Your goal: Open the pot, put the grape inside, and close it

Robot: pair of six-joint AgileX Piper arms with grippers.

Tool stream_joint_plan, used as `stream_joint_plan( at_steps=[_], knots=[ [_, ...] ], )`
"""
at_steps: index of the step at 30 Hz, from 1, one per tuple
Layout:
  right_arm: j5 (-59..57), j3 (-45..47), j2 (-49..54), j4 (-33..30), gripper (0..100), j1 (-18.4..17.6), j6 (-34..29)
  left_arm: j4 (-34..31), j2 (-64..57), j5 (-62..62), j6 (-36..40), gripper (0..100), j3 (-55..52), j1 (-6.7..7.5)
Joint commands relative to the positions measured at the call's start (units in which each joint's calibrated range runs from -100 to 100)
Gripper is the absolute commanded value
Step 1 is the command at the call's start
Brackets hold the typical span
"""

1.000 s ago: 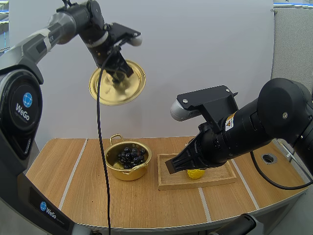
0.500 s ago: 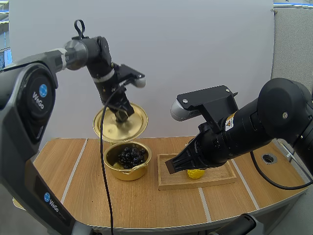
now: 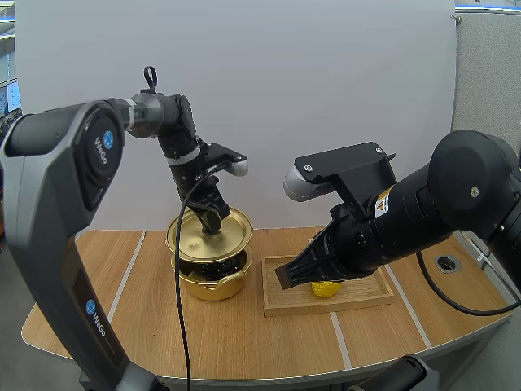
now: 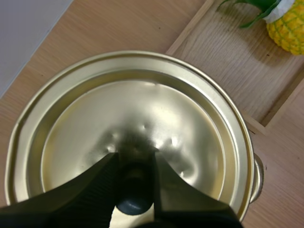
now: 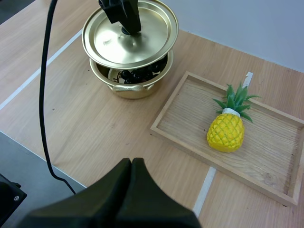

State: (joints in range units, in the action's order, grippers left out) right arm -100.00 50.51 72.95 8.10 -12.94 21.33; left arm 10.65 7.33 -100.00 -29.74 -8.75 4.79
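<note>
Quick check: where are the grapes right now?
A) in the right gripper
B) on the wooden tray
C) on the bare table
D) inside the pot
D: the dark grapes sit inside the pot, visible through the gap under the lid that the left gripper holds.

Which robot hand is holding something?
The left gripper: it pinches the knob of the gold lid over the pot of grapes. The right gripper is shut on nothing, beside the tray.
</note>
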Motion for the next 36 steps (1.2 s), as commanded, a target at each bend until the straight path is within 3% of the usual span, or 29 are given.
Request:
stream_joint_plan(
  at_steps=[1, 36],
  knots=[
    [0.0, 0.2, 0.5, 0.3, 0, 0.2, -0.1, 1.3, 1.1, 0.0, -0.3, 0, -0.3, 0.15],
    [0.0, 0.2, 0.5, 0.3, 0, 0.2, -0.1, 0.9, 9.1, 0.0, -0.3, 2, -0.9, 0.15]
  ],
)
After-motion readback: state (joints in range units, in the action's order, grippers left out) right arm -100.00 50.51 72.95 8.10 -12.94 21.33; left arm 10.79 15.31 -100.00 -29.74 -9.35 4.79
